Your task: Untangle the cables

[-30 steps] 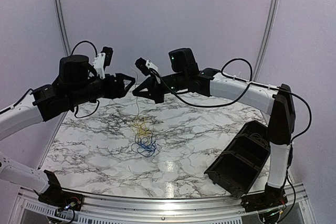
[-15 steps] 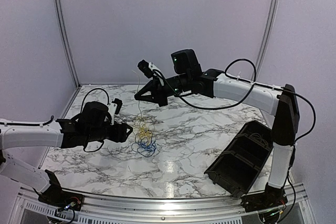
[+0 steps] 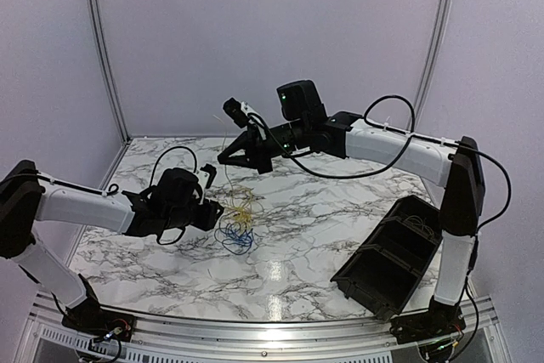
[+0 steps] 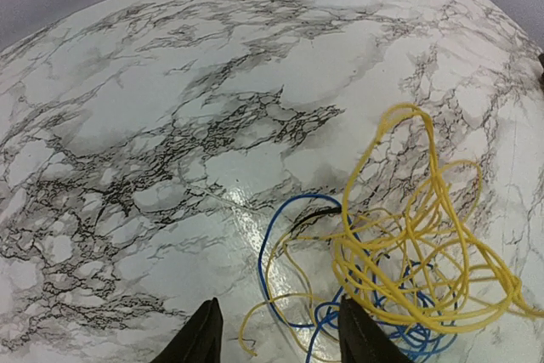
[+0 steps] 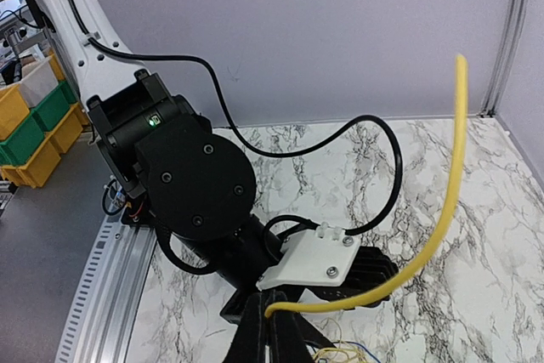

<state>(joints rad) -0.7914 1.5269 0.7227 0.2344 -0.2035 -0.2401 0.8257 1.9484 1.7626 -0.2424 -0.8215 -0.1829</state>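
Marble-patterned table (image 3: 340, 210) fills the middle of the scene, with 2 arms reaching over it from the near edge. The right arm (image 3: 399, 149) stretches up and across toward the far left, well above the surface. The left arm (image 3: 76, 207) lies low, reaching in from the left side. A black bin (image 3: 387, 257) sits tilted at the right of the table, close beside the right arm's upright section.

The right hand (image 3: 225, 159) hangs high above the table and is closed, pinching a yellow cable (image 5: 442, 218) at its fingertips. From the pinch, one end of the cable curves up and away into the air. In the overhead view a thin yellow strand runs down from this hand to the pile below.

The left hand (image 3: 217, 217) is low above the table, just left of the pile. Its 2 fingers (image 4: 204, 333) stand apart, so the hand is open. A loose yellow end and the edge of a blue loop (image 4: 272, 235) lie between the fingers. I cannot tell whether they touch either strand.

The cables (image 3: 235, 225) lie in 1 tangle near the middle of the table, yellow loops on top of blue ones, with a short dark strand (image 4: 314, 214) showing at the tangle's edge.
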